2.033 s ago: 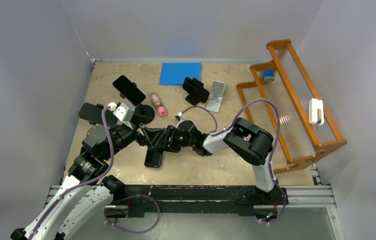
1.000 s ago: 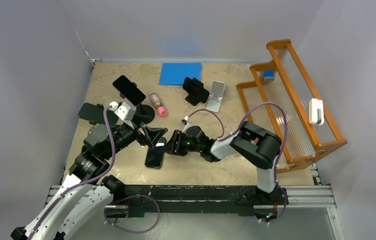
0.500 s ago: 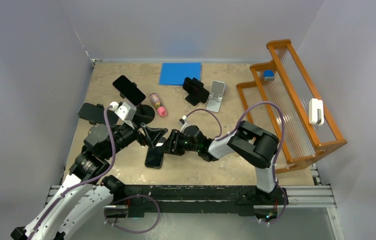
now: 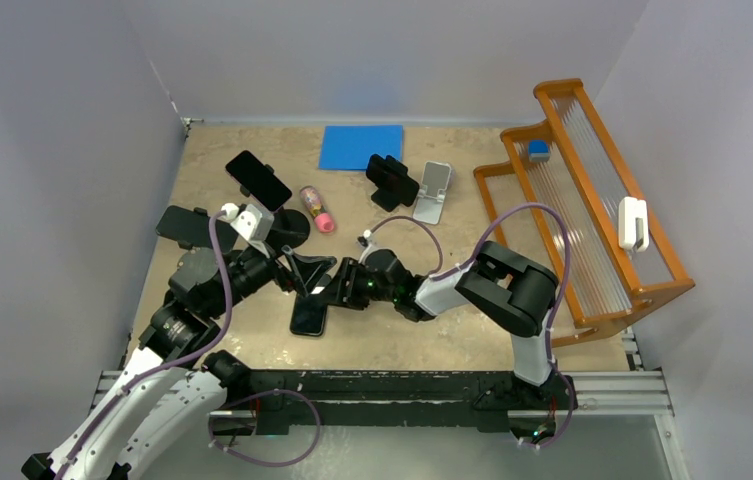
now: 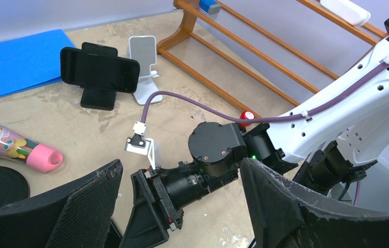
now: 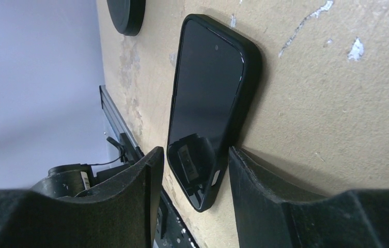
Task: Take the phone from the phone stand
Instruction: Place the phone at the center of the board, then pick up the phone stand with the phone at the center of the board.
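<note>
The black phone (image 6: pixel 207 108) lies flat, screen facing up.

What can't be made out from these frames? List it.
1. Right wrist view: whether the jaws of the right gripper pinch the phone or merely flank it.
2. Top view: that contact, hidden under the gripper body.
3. Left wrist view: most of the phone, hidden or past the bottom edge.
4. Top view: dark slab at far left, phone or stand unclear; left arm covers part.
5. Right wrist view: round black base cut by top edge.
</note>
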{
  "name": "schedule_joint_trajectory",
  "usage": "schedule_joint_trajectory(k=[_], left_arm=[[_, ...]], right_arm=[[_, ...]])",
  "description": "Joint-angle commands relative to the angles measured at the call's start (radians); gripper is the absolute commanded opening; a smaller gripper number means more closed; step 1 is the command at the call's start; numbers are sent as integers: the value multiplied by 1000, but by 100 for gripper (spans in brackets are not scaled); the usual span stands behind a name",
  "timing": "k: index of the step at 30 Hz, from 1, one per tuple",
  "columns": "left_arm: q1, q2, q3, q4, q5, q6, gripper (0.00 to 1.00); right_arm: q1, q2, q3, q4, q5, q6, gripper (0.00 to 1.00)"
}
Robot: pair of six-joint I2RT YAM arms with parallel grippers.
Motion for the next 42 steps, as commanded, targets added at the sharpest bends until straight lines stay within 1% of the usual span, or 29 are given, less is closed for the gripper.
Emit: schedule_joint_trajectory(k=[1,6,10,16,22,26,30,32,36,38,40,42], left_arm=[[-1,2,21,30,10,17,82],[-1,2,21,30,9,17,82],[-2,-3,21,28,6,18,82],[-2,-15,19,29,-1,18,82],[-1,-26,16,30,-7,20,81],[-2,-30,15,31,-19,21,81],[-1,-27,14,29,-28,23,81],[-1,-22,15,27,-31,24,81],[-2,-16,13,28,-38,24,81],[-1,-14,11,31,-41,23,81],[-1,-11,7,36,-42,23,81],[-1,-15,4,39,-42,24,81]], right_arm=[[5,0,45,9,12,-26,51],[5,-47,43,-51,39,-68,51],[5,-162,19,-127,127,-145,52],[5,-419,-55,-268,322,-296,53],[7,-741,-153,-394,535,-449,53],[7,-920,-193,-466,665,-525,54],[7,-1045,-206,-503,756,-575,65],[7,-1081,-204,-493,772,-613,69],[7,-1099,-179,-388,773,-717,74],[5,-1061,-134,-354,764,-769,74],[3,-1002,-70,-354,787,-812,73],[-17,-924,8,-379,775,-842,74]])
